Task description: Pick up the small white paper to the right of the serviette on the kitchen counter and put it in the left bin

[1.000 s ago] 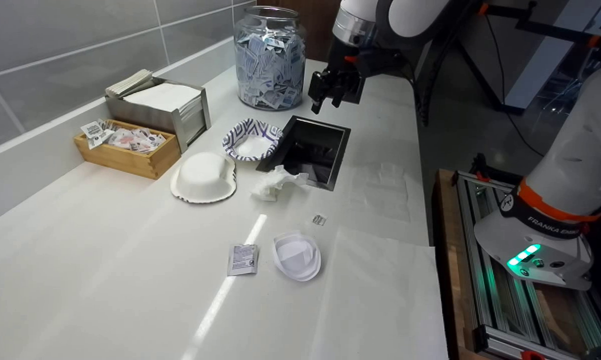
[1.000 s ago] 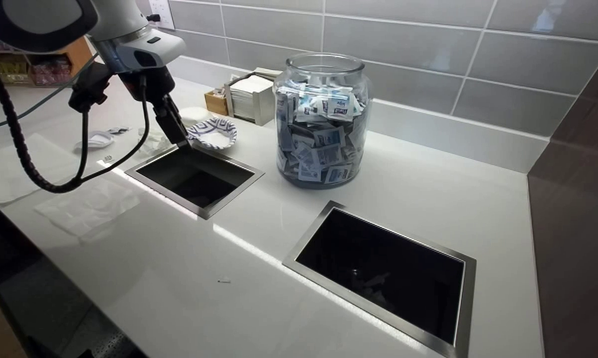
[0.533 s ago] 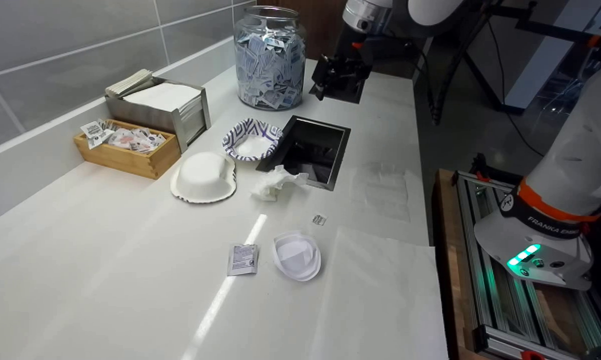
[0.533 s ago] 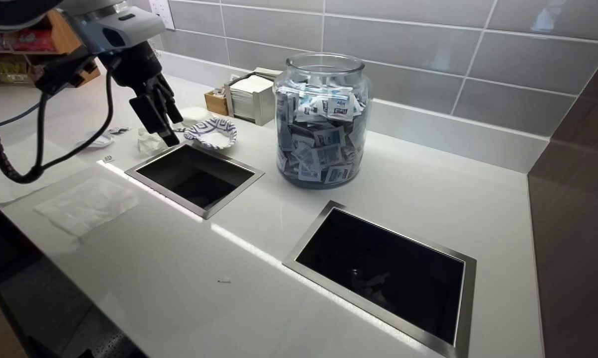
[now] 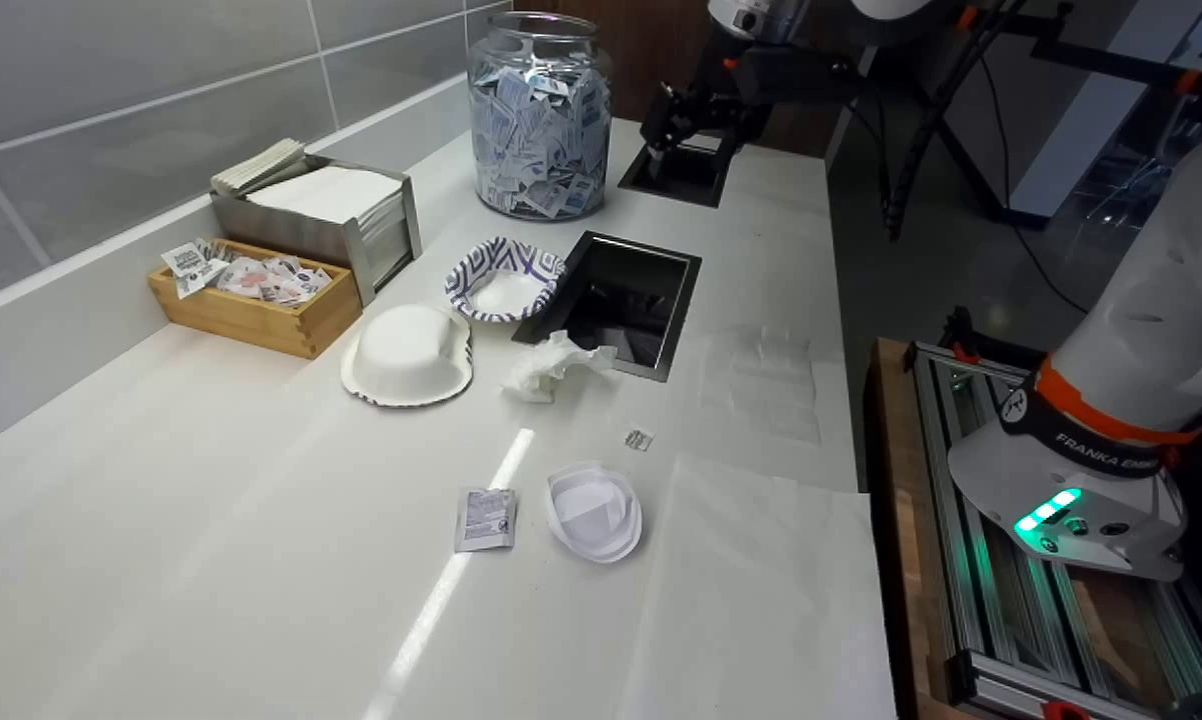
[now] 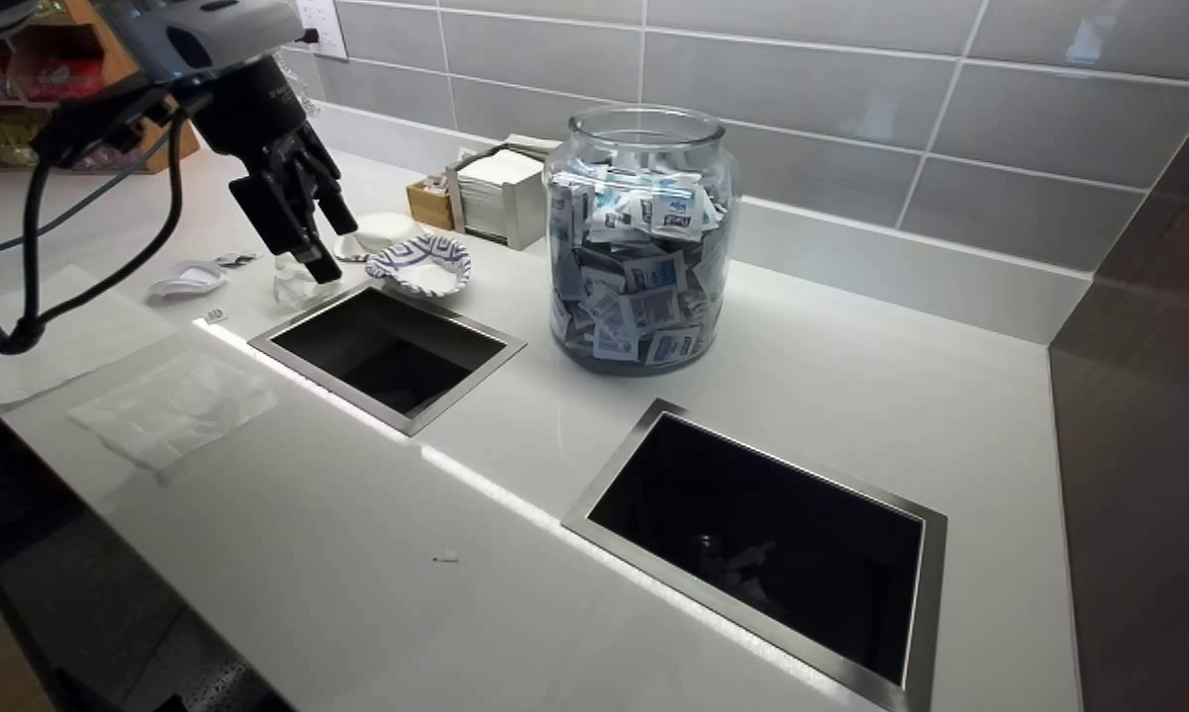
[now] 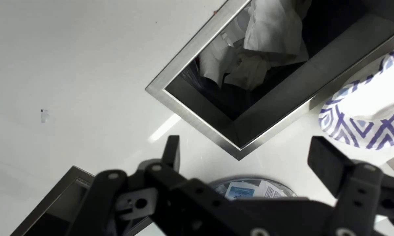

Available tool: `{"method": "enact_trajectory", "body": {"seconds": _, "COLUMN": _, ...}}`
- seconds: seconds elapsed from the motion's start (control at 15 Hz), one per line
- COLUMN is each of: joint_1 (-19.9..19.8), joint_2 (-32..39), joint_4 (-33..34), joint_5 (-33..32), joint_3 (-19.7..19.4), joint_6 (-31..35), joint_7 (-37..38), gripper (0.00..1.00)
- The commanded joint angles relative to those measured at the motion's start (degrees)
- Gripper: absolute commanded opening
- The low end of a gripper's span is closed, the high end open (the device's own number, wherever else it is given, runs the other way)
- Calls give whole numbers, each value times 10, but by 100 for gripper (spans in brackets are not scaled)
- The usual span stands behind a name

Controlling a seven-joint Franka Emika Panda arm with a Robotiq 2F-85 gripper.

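The gripper (image 7: 248, 157) hangs above the kitchen counter (image 6: 347, 534), its 2 jaws wide apart; the small printed paper (image 5: 638, 440) lies near the crumpled serviette (image 5: 549, 370)

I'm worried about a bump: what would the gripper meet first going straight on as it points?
Likely the metal rim of the bin nearest the patterned bowl, near one corner, judging by the wrist view; depth is unclear, so the gripper might meet the counter just outside.

in an exterior view, i see the serviette (image 5: 551, 367) on the kitchen counter (image 5: 261, 560), just before the nearer bin (image 5: 649, 264), right of an upturned bowl (image 5: 408, 352); beyond, a jar (image 5: 541, 140) left of the farther bin (image 5: 676, 187).
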Motion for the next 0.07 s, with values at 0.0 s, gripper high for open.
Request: {"method": "enact_trajectory", "body": {"seconds": 0.0, "joint_1": -5, "joint_2": 0, "joint_4": 1, "joint_5": 4, "joint_3": 5, "joint_6": -2, "joint_7": -4, "gripper": 100}}
